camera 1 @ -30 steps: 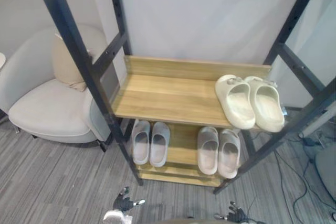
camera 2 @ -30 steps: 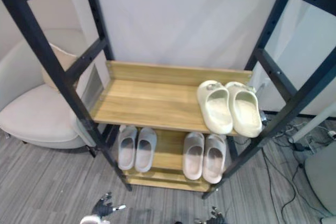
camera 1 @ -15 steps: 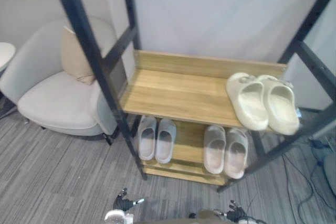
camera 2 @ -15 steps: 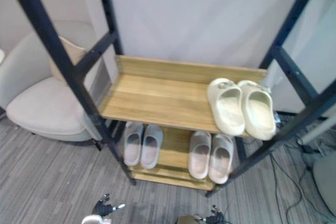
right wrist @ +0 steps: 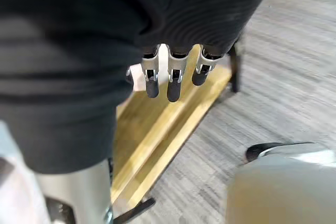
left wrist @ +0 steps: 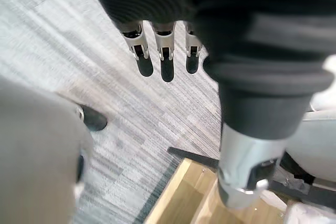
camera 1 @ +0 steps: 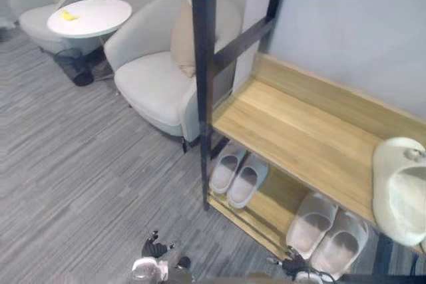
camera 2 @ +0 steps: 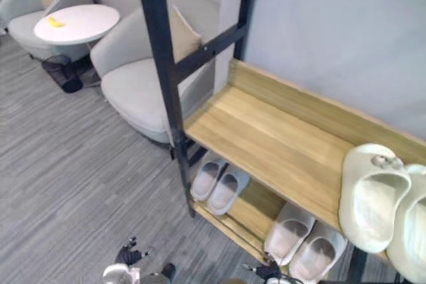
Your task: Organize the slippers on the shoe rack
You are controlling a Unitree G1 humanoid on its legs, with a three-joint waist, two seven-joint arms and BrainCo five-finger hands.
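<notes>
Cream slippers [camera 2: 373,194] sit at the right end of the rack's [camera 2: 266,131] upper shelf. One grey pair [camera 2: 219,181] and a second pair [camera 2: 303,237] lie on the lower shelf. The left hand [camera 1: 154,249] and right hand [right wrist: 173,80] hang low, fingers loosely straight, empty.

The right robot hand [right wrist: 173,80] hangs, fingers straight (dark tips downward), over a wooden shelf [right wrist: 152,129] and grey striped floor [right wrist: 278,77].

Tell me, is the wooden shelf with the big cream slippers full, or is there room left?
Room left. The upper shelf is bare wood apart from the cream slippers sitting at its right end.
</notes>
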